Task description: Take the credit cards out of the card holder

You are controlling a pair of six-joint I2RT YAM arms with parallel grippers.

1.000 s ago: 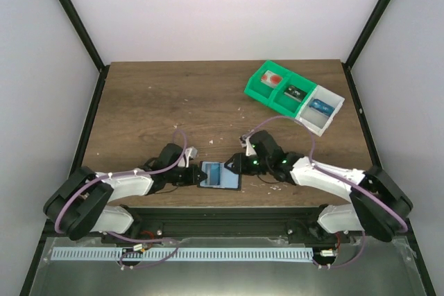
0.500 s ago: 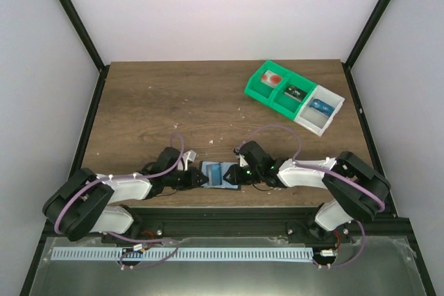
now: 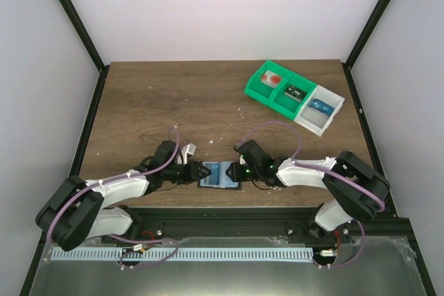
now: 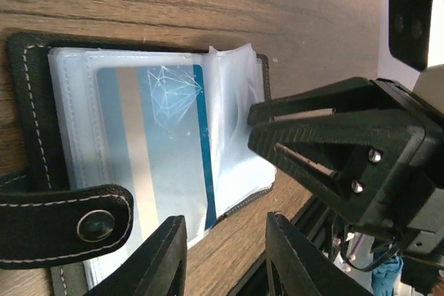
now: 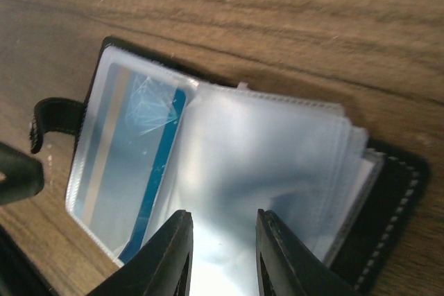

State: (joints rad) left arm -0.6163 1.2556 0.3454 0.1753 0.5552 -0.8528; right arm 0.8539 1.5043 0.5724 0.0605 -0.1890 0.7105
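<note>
While the left gripper (image 4: 225, 223), at nine o'clock of the card holder (image 3: 220, 175), hangs part-open and empty, the right gripper (image 5: 220, 218), at three, presses the loose sleeves (image 5: 277, 150) open so they don't flop over the card (image 4: 166, 143).
</note>
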